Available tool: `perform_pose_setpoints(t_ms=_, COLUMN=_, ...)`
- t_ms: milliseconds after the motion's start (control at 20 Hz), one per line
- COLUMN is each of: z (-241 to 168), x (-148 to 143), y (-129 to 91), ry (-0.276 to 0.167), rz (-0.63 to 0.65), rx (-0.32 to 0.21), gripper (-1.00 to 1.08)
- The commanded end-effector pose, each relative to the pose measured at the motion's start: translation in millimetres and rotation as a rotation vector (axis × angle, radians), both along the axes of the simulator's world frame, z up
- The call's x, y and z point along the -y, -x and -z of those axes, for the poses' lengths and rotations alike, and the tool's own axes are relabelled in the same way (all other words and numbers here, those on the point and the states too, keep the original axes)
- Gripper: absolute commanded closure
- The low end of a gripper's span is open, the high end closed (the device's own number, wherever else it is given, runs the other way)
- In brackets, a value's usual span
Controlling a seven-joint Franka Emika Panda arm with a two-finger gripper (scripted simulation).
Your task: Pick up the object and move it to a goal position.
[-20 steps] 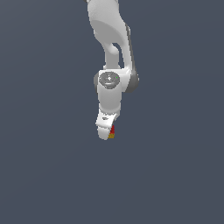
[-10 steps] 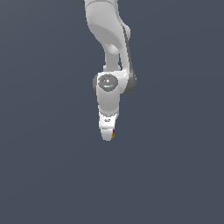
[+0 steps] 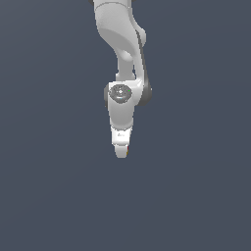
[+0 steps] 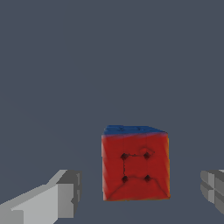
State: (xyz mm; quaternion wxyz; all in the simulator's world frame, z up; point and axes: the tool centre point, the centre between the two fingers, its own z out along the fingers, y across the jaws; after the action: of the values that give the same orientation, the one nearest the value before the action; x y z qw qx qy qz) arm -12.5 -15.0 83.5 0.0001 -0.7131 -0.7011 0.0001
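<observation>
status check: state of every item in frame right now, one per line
cube: resting flat on the grey surface, red dotted face toward the wrist camera, blue face on a side, not gripped
end effector: open, fingers either side of the cube with a gap on both sides
arm: reaching down, end effector low over the cube

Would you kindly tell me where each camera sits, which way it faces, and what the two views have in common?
Exterior view: off the arm, its own position unknown, facing the white Panda arm against plain grey; the white gripper hangs lowest, hiding nearly all of the small red cube with dark dots.
Wrist view: on the wrist, looking out along the gripper at the cube, red face and blue face showing; two grey fingertips flank it, apart from it.
Shared: the gripper, the cube and the grey surface.
</observation>
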Motion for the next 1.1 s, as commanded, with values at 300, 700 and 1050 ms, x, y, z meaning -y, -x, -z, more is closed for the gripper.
perform_pose_setpoints(t_ms=300, z=18, x=0, y=1, ry=0.000, rz=-0.002, rx=0.000, gripper=-0.92)
perform_pose_setpoints(t_ms=700, z=49, x=0, y=1, ry=0.000, rz=-0.005, rx=0.000, gripper=-0.92)
perform_pose_setpoints(t_ms=1050, z=50, x=0, y=0, ry=0.000, rz=-0.005, rx=0.000, gripper=1.08)
